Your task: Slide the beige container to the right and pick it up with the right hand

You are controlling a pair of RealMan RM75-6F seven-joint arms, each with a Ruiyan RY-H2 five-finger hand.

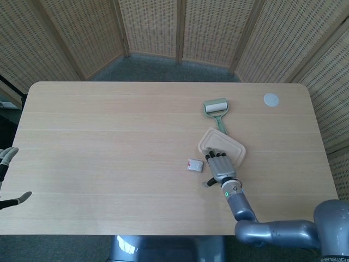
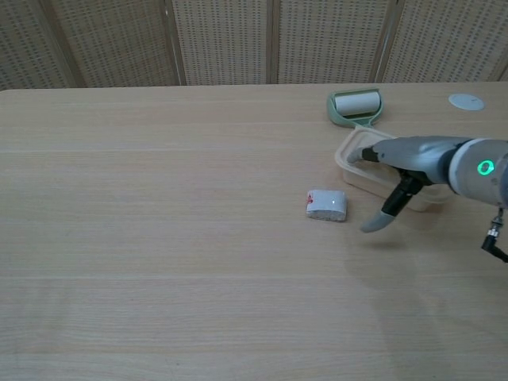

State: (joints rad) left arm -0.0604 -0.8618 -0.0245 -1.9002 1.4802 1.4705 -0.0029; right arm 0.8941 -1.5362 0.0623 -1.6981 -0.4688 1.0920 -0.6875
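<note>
Beige container (image 1: pixel 224 144), lidded, rounded-rectangular, lies partly under right hand (image 1: pixel 220 166).

The right hand (image 1: pixel 220 167) covers part of the beige container (image 1: pixel 232 146) — the left hand (image 1: pixel 6 173) is cropped.

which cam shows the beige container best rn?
Head view: the beige container lies seen from above, its far part clear beyond the right hand. Chest view shows it mostly hidden behind that hand.
</note>
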